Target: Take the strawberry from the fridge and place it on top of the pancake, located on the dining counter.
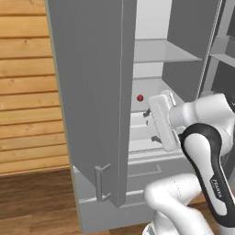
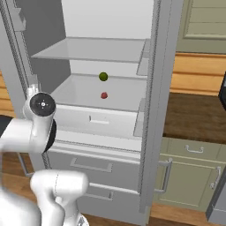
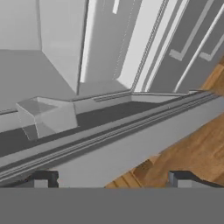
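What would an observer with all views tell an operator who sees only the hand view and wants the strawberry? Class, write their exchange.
Operator: Where is the strawberry?
Observer: It is the strawberry lying on a shelf inside the open fridge.
Operator: Is anything near it?
Observer: A green ball sits further back on the same shelf, apart from it.
Operator: How does my tool stand?
Observer: In the left base view the tool is open and holds nothing. It is at the front of the fridge, lower than the strawberry and not touching it.
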